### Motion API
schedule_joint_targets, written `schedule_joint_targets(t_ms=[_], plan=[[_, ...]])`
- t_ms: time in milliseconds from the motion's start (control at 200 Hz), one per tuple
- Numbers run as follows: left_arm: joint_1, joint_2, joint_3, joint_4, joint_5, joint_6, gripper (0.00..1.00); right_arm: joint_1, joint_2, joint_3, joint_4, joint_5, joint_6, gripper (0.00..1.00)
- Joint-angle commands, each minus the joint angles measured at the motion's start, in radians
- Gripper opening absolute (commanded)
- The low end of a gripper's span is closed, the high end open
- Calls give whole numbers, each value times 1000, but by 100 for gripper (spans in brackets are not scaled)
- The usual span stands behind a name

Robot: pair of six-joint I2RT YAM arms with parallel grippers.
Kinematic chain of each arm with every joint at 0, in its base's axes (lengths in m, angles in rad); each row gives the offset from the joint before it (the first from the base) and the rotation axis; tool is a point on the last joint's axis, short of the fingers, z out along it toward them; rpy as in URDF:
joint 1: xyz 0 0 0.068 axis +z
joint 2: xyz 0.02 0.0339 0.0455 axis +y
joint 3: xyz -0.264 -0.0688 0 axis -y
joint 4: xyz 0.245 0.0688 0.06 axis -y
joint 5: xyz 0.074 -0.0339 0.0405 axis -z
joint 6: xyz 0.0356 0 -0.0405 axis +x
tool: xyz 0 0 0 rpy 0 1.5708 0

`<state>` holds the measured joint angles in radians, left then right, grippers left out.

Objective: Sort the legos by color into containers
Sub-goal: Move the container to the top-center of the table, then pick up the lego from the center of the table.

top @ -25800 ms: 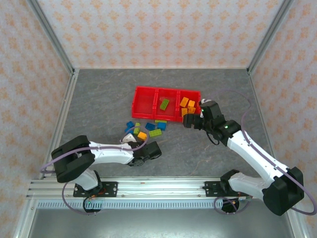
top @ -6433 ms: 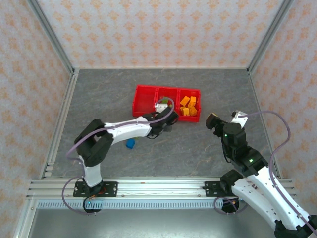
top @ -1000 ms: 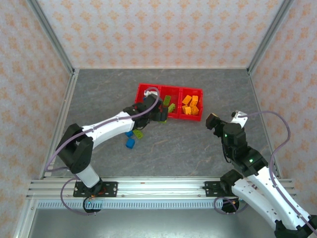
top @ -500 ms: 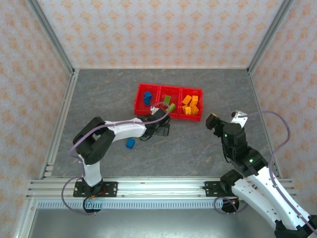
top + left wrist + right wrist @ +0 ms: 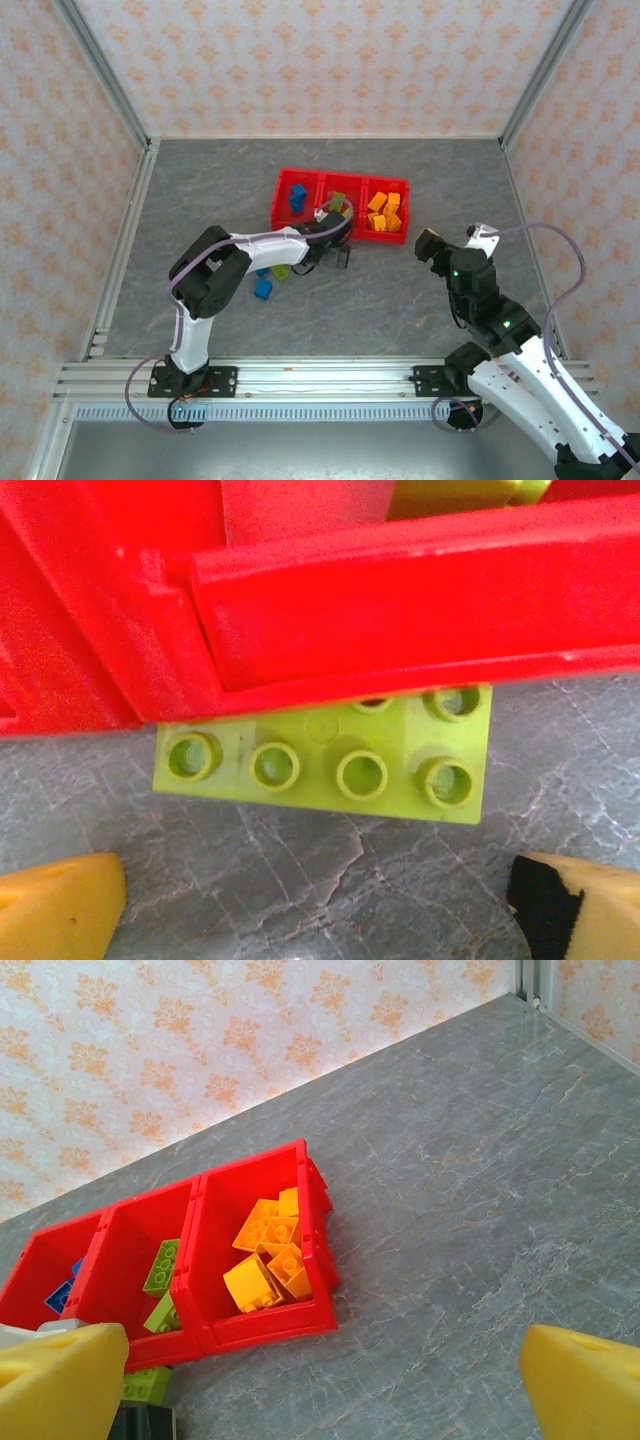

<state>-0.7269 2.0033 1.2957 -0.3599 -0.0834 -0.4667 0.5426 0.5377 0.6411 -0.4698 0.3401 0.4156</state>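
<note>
Because the green brick [image 5: 320, 765] lies on the table [image 5: 300, 875] half tucked beneath the front lip of the red tray [image 5: 400, 590], the left gripper [image 5: 320, 905], spread wide and empty, may catch that lip and drag the tray. The right gripper [image 5: 322, 1388] hangs wide, empty.

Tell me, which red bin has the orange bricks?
The right-end bin, nearest the right arm. The middle bin holds green bricks, the left bin blue ones.

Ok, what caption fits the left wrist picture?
Left gripper open before a lime lego partly under the red tray rim.
</note>
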Motion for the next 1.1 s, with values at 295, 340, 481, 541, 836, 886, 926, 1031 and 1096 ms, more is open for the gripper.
schedule_joint_targets(t_ms=[295,340,481,541,836,886,926,1031,1096], plan=[[72,117,159,39,-49,79,100,8,-4,-7,10,13,-4,100],[72,120,164,42,-53,83,100,9,-4,-7,10,13,-6,100],[75,118,174,57,-60,106,100,8,-2,-7,11,13,-6,100],[76,117,178,59,-60,114,99,8,-2,-6,11,13,-6,100],[73,97,142,98,-11,116,82,8,-1,-8,13,13,-6,100],[73,94,133,101,-3,111,77,8,0,-8,13,13,-6,100],[73,92,125,101,0,104,75,8,0,-7,13,13,-6,100],[73,84,101,101,7,90,72,8,1,-9,13,13,-6,100],[73,80,88,94,7,81,71,8,1,-8,13,13,-6,100]])
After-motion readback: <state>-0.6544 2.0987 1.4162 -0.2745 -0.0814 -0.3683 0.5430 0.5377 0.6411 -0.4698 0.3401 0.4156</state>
